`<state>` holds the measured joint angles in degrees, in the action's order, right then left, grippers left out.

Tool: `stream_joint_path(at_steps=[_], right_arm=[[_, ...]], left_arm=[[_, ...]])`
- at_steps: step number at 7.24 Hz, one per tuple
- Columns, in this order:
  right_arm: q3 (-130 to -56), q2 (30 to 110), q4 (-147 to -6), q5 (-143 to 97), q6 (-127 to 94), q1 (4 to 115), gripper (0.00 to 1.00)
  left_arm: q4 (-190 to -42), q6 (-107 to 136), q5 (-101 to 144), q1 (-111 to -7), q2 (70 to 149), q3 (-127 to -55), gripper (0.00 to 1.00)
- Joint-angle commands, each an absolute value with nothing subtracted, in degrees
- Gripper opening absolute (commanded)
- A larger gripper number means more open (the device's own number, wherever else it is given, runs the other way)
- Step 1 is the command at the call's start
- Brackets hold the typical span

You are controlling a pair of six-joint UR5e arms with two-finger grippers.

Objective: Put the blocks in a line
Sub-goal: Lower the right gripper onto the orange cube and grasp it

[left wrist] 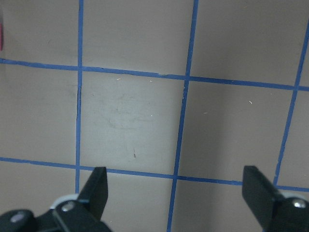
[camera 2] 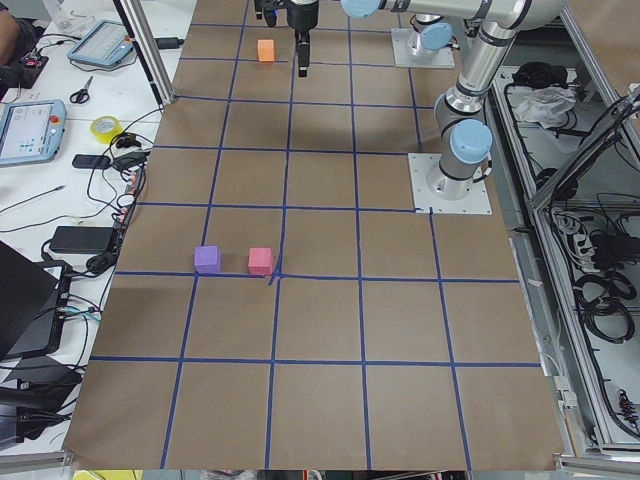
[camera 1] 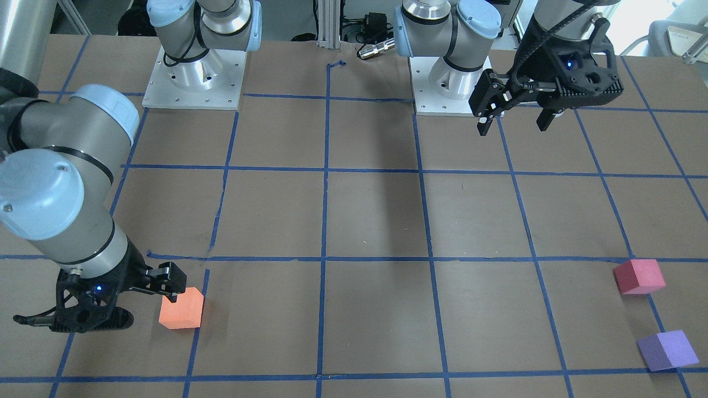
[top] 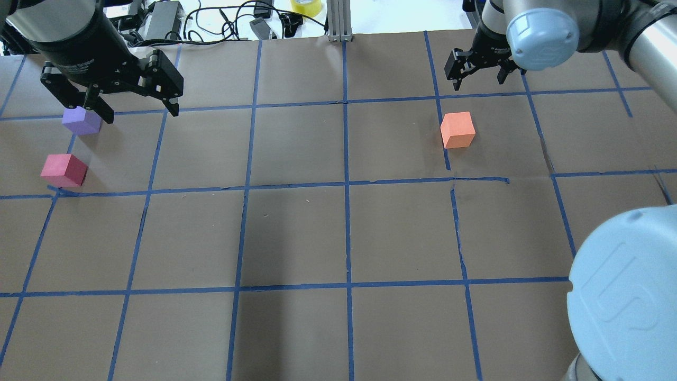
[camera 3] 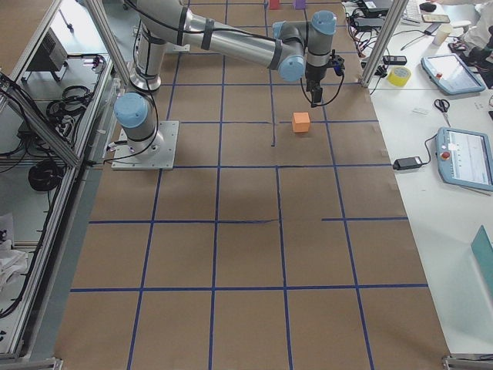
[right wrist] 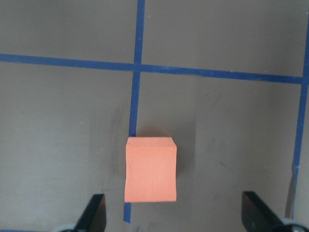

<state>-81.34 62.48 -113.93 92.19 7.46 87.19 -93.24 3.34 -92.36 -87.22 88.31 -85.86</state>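
Note:
The orange block (top: 457, 129) lies on the brown table, right of centre. My right gripper (top: 478, 78) hovers just beyond it, open and empty. In the right wrist view the orange block (right wrist: 150, 169) lies ahead of the open fingers, left of their midline. The purple block (top: 81, 120) and the pinkish red block (top: 64, 170) lie side by side at the far left, a small gap between them. My left gripper (top: 140, 111) is open and empty, raised high above the table, well away from the purple block. One of its fingers covers part of that block in the overhead view.
Both arm bases (camera 1: 193, 77) (camera 1: 448, 83) are bolted at the robot's side of the table. A blue tape grid (top: 346, 182) covers the surface. Cables and a yellow tape roll (top: 305, 6) lie past the far edge. My right arm's elbow (top: 624, 296) looms at lower right.

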Motion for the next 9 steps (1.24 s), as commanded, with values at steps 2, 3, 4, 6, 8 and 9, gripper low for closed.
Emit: stream_joint_path(at_steps=[2, 3, 4, 6, 8, 9], right_arm=[[-82.35, 56.09, -118.21, 91.94, 6.86, 87.19, 1.00], [-82.27, 55.64, -118.21, 91.76, 7.38, 87.19, 1.00], [-82.35, 55.55, -118.04, 91.58, 7.47, 87.19, 1.00], [-85.14, 55.11, -117.94, 91.58, 7.91, 87.19, 1.00], [-87.27, 55.02, -122.57, 92.28, 8.88, 87.19, 0.76], [-87.19, 55.11, -123.74, 92.20, 8.53, 87.27, 0.24]], left_arm=[[-93.16, 3.25, -91.76, -87.19, 88.50, -85.78, 1.00], [-93.25, 3.25, -91.67, -87.19, 88.59, -85.87, 1.00], [-93.25, 3.25, -91.84, -87.36, 88.51, -85.87, 1.00], [-93.08, 3.43, -91.85, -87.89, 88.86, -85.78, 1.00], [-92.64, 3.69, -91.93, -87.37, 88.94, -85.52, 1.00], [-89.94, 3.26, -90.89, -87.19, 89.38, -85.17, 1.00]])
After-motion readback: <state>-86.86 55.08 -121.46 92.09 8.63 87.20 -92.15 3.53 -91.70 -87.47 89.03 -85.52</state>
